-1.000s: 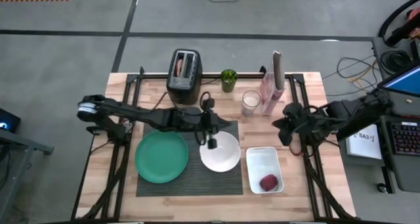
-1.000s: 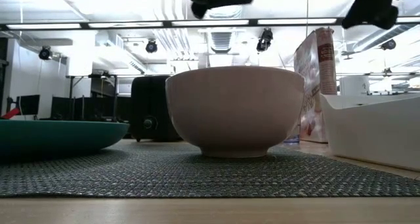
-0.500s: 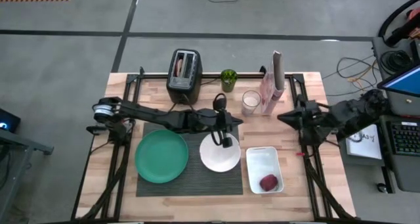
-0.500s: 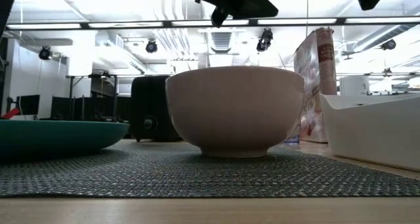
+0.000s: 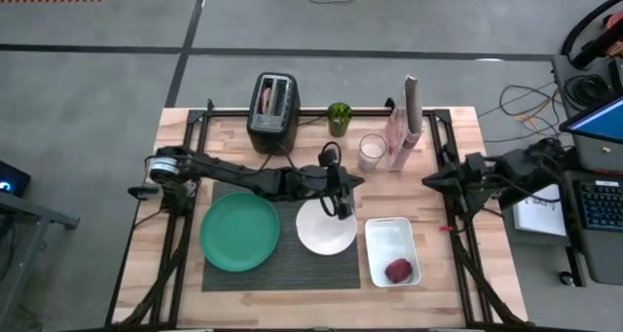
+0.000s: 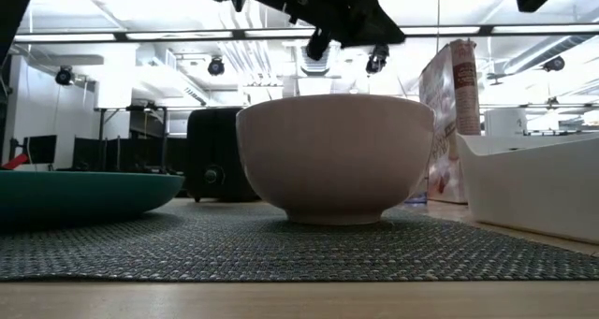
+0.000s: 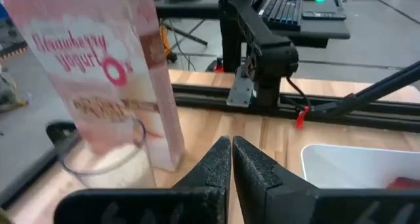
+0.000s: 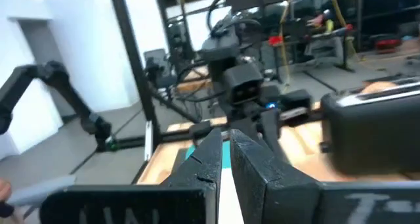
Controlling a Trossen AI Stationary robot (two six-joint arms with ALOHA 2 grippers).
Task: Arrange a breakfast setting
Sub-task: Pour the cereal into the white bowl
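Reaching my left arm out flat across the table, left gripper [image 5: 338,198] hovering over the near-toaster edge of the white bowl [image 5: 326,227], fingers [image 7: 223,159] pressed together on nothing. Bowl sits upright just under the fingertips on the dark ribbed placemat [image 5: 288,267], green plate [image 5: 239,232] beside it on the same mat. Ahead of the fingers: pink cereal box [image 7: 105,66] standing upright, long axis vertical, broad front toward them, milk glass [image 7: 98,161] touching or just beside it. White rectangular dish [image 5: 391,252] off to the side of the fingers, long axis running front to back, a red item [image 5: 398,271] in its near end. Black toaster [image 5: 273,110] behind my arm at the far edge, slots up. My right gripper [image 5: 432,179] waits over the table's right side, fingers [image 8: 213,159] clenched and empty
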